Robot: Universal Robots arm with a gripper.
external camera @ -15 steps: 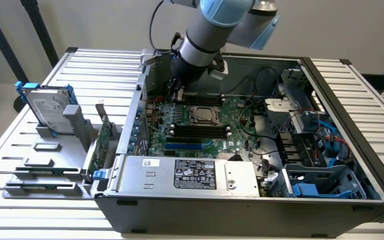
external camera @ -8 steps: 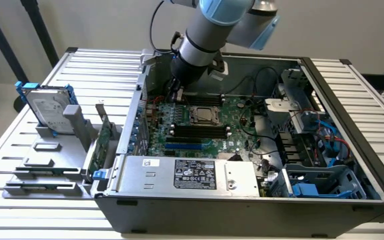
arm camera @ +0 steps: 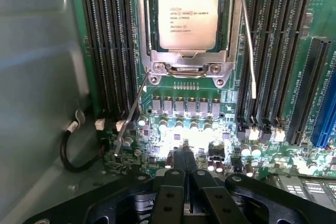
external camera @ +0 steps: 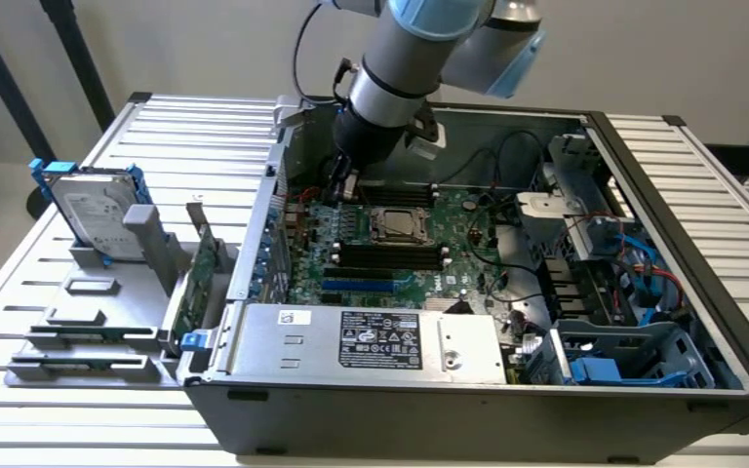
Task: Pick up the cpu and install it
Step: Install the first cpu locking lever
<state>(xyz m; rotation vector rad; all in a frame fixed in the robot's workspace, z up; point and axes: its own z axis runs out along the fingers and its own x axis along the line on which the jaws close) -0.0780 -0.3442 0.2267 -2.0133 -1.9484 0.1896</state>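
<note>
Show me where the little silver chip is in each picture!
Exterior view: the chip sits in the middle of the green board, inside the open computer case.
Wrist view: the chip lies in its metal frame, between rows of long black slots.
Shared landmark: the blue slot, just past the black slots.

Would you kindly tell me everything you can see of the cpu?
The cpu is a small, flat, square chip with a silvery-grey metal top bearing several lines of dark print. It lies level on the green motherboard, seated inside a metal retention frame that rings it closely, between banks of black memory slots. The shut end effector hangs apart from it, holding nothing.
</note>
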